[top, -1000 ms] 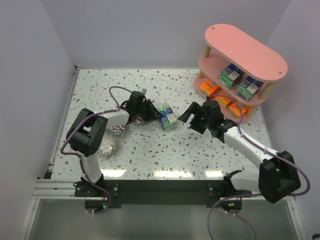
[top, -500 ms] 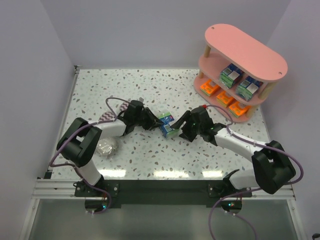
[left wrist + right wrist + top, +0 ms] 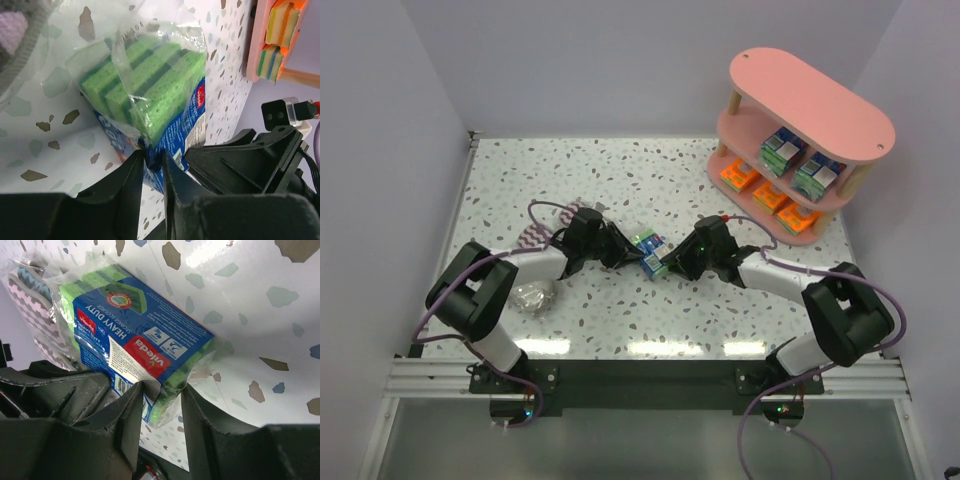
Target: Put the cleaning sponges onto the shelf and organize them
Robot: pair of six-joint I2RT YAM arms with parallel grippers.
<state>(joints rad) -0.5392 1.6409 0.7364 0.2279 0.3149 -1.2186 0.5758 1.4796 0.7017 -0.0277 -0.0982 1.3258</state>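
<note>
A green-and-blue sponge pack point(image 3: 648, 250) hangs between both grippers at mid-table. My left gripper point(image 3: 623, 256) is shut on the blue wrap at the pack's left end; in the left wrist view its fingertips point(image 3: 154, 158) pinch the wrap below the green sponges point(image 3: 155, 85). My right gripper point(image 3: 672, 262) has closed around the pack's opposite corner, its jaws point(image 3: 161, 390) pressing both sides of the labelled pack point(image 3: 135, 335). The pink shelf point(image 3: 810, 105) stands far right; two green-and-blue packs point(image 3: 798, 163) sit on its middle tier and three orange packs point(image 3: 768, 198) on the bottom tier.
A purple-white zigzag pack point(image 3: 534, 236) lies behind the left arm, and a greyish wrapped pack point(image 3: 533, 295) lies nearer the front left. The table's raised rim point(image 3: 470, 140) and the walls bound the back and sides.
My right gripper has reached left to the pack and closed on its corner. The left gripper has kept hold and drifted slightly toward the front with the pack.
</note>
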